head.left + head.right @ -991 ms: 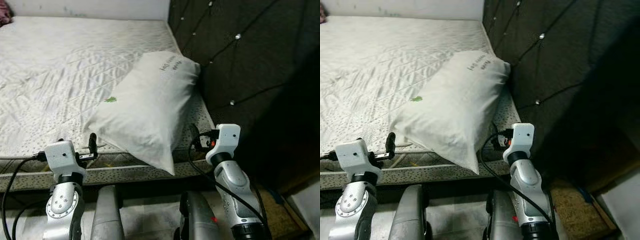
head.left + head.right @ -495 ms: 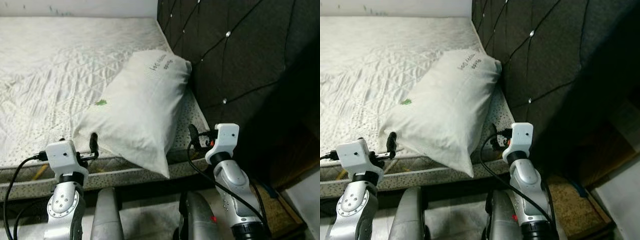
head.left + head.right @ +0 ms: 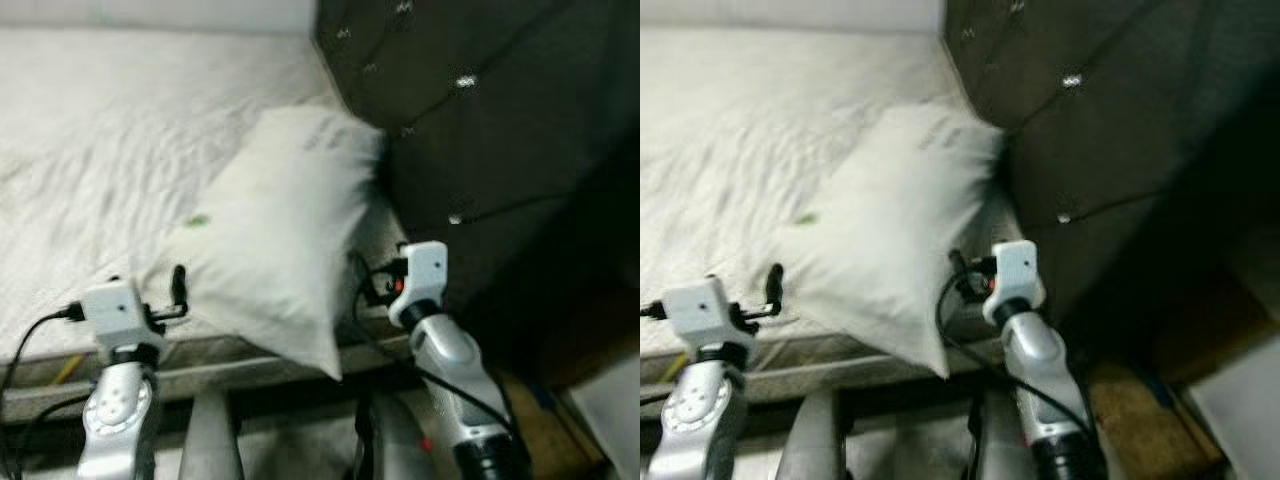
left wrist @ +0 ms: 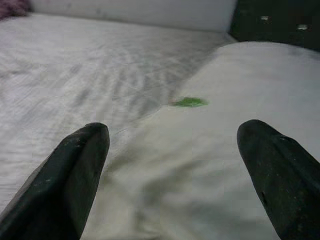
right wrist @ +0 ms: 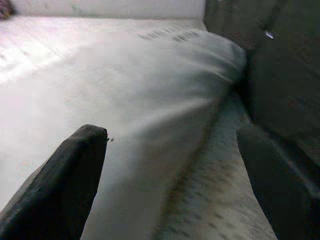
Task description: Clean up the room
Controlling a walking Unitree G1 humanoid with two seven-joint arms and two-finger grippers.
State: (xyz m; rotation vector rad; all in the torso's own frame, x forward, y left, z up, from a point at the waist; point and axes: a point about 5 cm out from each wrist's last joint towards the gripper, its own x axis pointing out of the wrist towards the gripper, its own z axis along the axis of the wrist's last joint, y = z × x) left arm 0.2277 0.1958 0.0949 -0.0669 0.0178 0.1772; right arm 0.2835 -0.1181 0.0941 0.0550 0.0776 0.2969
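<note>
Head views blurred, so fine detail is limited. At far left, the left gripper [image 3: 178, 290] sits at the near edge of the bed [image 3: 90, 150], just beside the lower left corner of the pillow [image 3: 285, 240]; in the left wrist view its fingers [image 4: 75, 170] are spread wide with the pillow between and beyond them, nothing held. The pillow lies slantwise across the bare quilted mattress, a small green mark [image 4: 189, 102] on its cover, its top end against the dark tufted headboard [image 3: 480, 110] and its lower corner hanging over the bed's edge. To its right, the right gripper [image 5: 175, 175] is near the pillow's right side by the headboard, fingers likewise wide apart and empty. Judgement: tidying is at an early stage; the pillow is not yet grasped or straightened, and squaring it to the headboard appears to be left. No containers visible.
</note>
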